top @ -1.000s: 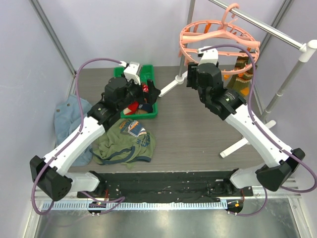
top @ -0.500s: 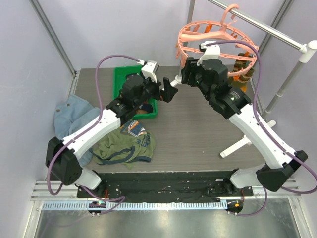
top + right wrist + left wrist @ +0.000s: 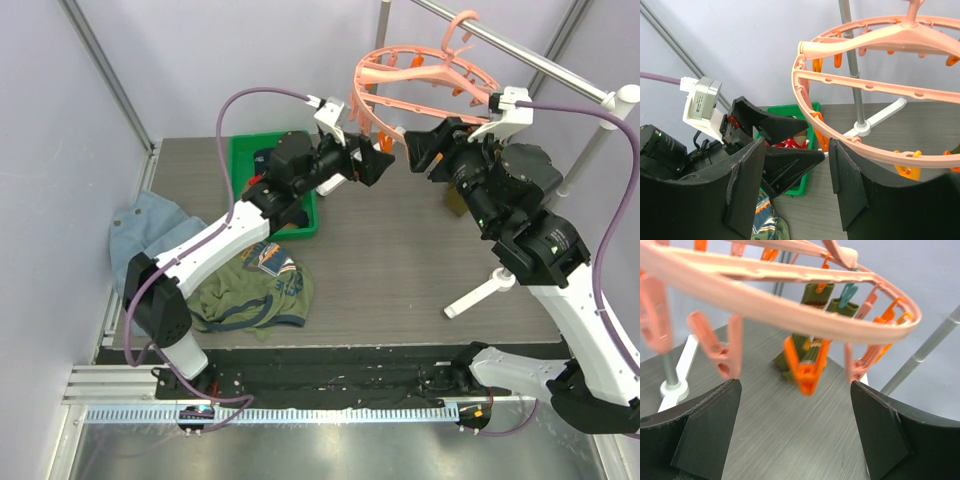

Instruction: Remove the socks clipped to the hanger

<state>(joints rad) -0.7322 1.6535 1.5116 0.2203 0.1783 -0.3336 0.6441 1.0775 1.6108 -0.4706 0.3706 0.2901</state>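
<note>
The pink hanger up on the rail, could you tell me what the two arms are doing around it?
Both arms are raised to the hanger. The left end effector sits open and empty just under its ring; the right end effector faces the ring's near edge, also open. Olive socks hang clipped on its far side, untouched.

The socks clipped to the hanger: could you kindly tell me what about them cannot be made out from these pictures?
- Left wrist view: an orange clip overlaps the olive socks, and the near clips are blurred, so the count is unclear.
- Top view: the right arm covers them almost wholly.
- Right wrist view: the hanger runs off the right edge; no sock shows clearly.
</note>
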